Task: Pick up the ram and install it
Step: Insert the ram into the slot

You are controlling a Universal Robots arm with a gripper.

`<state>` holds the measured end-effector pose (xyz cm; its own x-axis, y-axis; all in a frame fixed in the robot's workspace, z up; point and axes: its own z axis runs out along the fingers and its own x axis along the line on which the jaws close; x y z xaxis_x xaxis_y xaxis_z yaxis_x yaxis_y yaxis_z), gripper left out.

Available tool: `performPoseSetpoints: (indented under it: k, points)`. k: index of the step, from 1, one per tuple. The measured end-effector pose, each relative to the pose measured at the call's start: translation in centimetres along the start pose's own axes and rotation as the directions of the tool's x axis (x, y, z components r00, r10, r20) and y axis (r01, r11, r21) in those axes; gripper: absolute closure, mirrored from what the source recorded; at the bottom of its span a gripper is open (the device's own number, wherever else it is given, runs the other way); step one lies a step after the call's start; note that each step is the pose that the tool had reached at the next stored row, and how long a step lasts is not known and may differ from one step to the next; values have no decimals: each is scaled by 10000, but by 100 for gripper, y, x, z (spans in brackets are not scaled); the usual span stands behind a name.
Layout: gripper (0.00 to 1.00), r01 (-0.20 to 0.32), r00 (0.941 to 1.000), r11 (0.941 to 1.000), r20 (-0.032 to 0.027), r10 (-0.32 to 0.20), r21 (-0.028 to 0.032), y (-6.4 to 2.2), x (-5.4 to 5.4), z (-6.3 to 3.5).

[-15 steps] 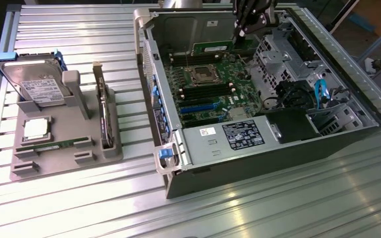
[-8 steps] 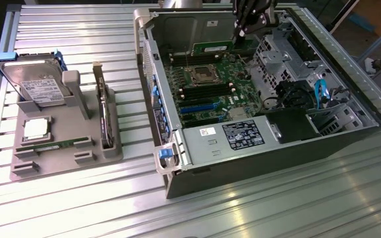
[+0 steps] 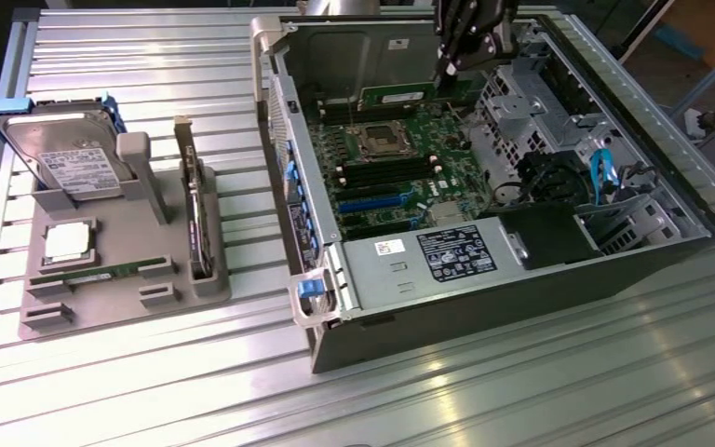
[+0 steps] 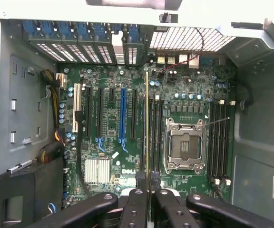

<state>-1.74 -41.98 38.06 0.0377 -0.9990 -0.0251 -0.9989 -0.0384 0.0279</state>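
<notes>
Found gripper [image 4: 147, 176] inside the open sheet-metal computer case [image 3: 482, 298], black fingers [image 4: 136, 204] clamped on the ram [image 4: 146, 118]. Noted the ram as a thin, flat green board, held on edge over the glossy green motherboard [image 4: 108, 118], in line with the long dark memory slots [image 4: 155, 133] just beside the square metal-framed processor socket [image 4: 184, 145]; cannot tell whether touching a slot. Recorded case lying on its side on the ribbed aluminium worktop [image 3: 457, 391]. Logged moulded grey tray [image 3: 109, 312] toward the exterior view's left, carrying a silver hard drive [image 3: 72, 163], a square silver processor chip [image 3: 70, 240] and another narrow green stick [image 3: 97, 273].
</notes>
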Motion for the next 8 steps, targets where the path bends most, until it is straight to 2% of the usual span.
performPoseSetpoints:
  k: [4, 8]
  points:
    - [88, -1, 10000, 10000, -1, 1, 1, -3, 2, 94]
    - [88, 0, 10000, 10000, -1, 0, 0, -7, 6, 229]
